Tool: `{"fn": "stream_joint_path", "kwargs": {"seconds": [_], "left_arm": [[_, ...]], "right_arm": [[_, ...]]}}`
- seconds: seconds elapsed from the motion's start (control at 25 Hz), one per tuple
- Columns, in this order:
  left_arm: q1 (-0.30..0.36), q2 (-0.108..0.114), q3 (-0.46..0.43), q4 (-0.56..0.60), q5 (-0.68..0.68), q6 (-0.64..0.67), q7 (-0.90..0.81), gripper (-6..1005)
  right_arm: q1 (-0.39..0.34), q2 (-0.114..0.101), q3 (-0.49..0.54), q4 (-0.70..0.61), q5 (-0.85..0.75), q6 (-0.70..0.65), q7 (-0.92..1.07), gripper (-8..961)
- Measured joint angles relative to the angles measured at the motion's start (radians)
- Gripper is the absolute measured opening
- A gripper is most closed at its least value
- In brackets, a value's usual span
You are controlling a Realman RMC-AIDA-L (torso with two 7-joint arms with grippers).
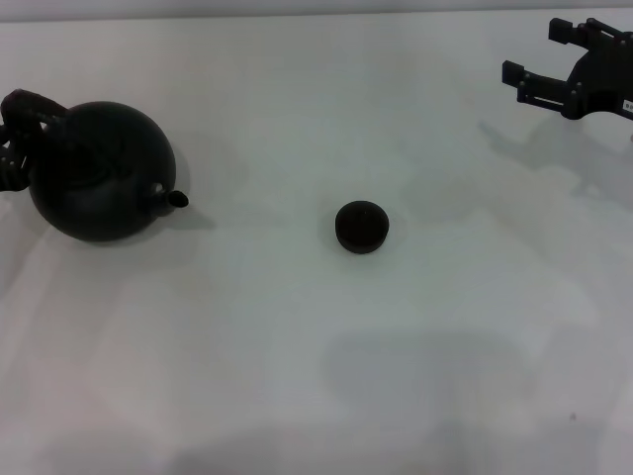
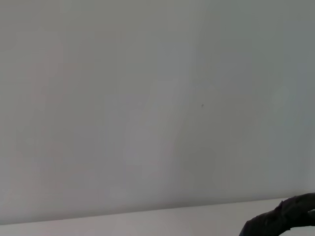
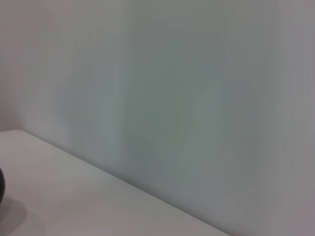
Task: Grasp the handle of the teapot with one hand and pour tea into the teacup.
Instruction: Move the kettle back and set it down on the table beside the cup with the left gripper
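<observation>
1. Round-bellied, matte black teapot (image 1: 99,173) at the far left of the white table (image 1: 297,376) in the head view, tilted, with its short curved spout (image 1: 173,198) aimed right toward the cup.
2. Thick, rough, ribbed black handle (image 1: 28,107) arching over the pot's upper left side, at the frame's left edge.
3. Left gripper (image 1: 10,158) barely visible at that left edge, right against the handle; opening of its fingers cannot be told.
4. Small, low, round teacup (image 1: 361,226), dark and handleless, standing near the middle of the table, well apart from the spout and to its right.
5. Right gripper (image 1: 539,59) at the upper right corner, well away from the cup, black and angular, with fingers spread wide and holding nothing.
6. Small white label (image 1: 627,104) on the right gripper's body, writing too small to read.
7. Left wrist view: plain pale wall above a strip of table, with a rough dark curved piece, apparently the handle (image 2: 280,221), in one corner.
8. Right wrist view: pale wall and table, with a dark rounded sliver at one edge.
</observation>
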Motion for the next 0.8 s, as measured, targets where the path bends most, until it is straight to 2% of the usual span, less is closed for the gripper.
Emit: {"fn": "stream_joint_path", "kwargs": {"seconds": [0.24, 0.36, 0.8], "left_arm": [[-0.003, 0.005, 0.0, -0.006, 0.011, -0.009, -0.035, 115], [-0.003, 0.006, 0.0, -0.006, 0.014, -0.009, -0.044, 165], [-0.009, 0.006, 0.0, -0.006, 0.041, -0.01, -0.054, 233]], "right_arm": [[-0.001, 0.0, 0.0, 0.0, 0.0, 0.002, 0.001, 870], [-0.002, 0.0, 0.0, 0.0, 0.0, 0.002, 0.001, 870], [-0.004, 0.0, 0.0, 0.0, 0.0, 0.004, 0.0, 870]]}}
